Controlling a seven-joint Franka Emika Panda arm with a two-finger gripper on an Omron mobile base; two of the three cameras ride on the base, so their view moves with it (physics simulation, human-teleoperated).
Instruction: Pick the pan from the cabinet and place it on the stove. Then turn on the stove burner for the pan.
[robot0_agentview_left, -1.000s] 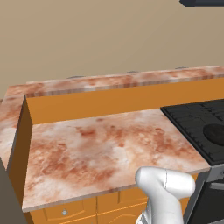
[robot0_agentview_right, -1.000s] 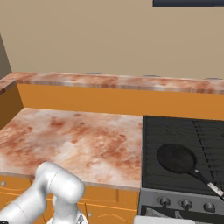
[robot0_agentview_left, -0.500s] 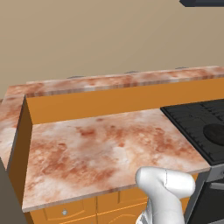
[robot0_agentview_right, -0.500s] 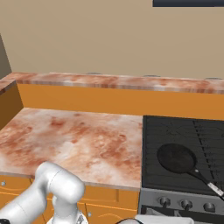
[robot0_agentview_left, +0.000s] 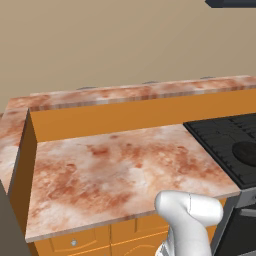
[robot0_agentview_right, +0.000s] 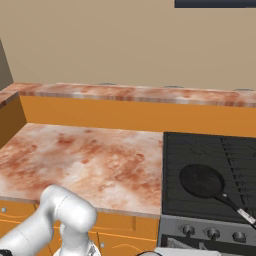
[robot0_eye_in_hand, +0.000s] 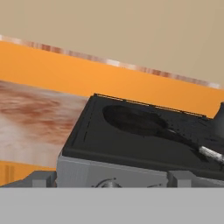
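The pan (robot0_agentview_right: 202, 181) is lying flat on the stove (robot0_agentview_right: 175, 165), over the near burner nearest the reddish marbled desk (robot0_agentview_right: 80, 160), its long handle (robot0_agentview_right: 234, 206) running away from the desk toward the stove's front edge. In the left base view the pan (robot0_agentview_left: 246, 152) is showing at the stove (robot0_agentview_left: 215, 137) side nearest the desk (robot0_agentview_left: 115, 170). The hand view is looking across the stove (robot0_eye_in_hand: 87, 144) at the pan (robot0_eye_in_hand: 135, 120) from low in front. The tool's fingers are standing fully apart, holding nothing. The stove's knobs (robot0_agentview_right: 213, 233) are sitting on its grey front below the pan. Compared with the earlier frames, only the arm is differing slightly: the pan is matching.
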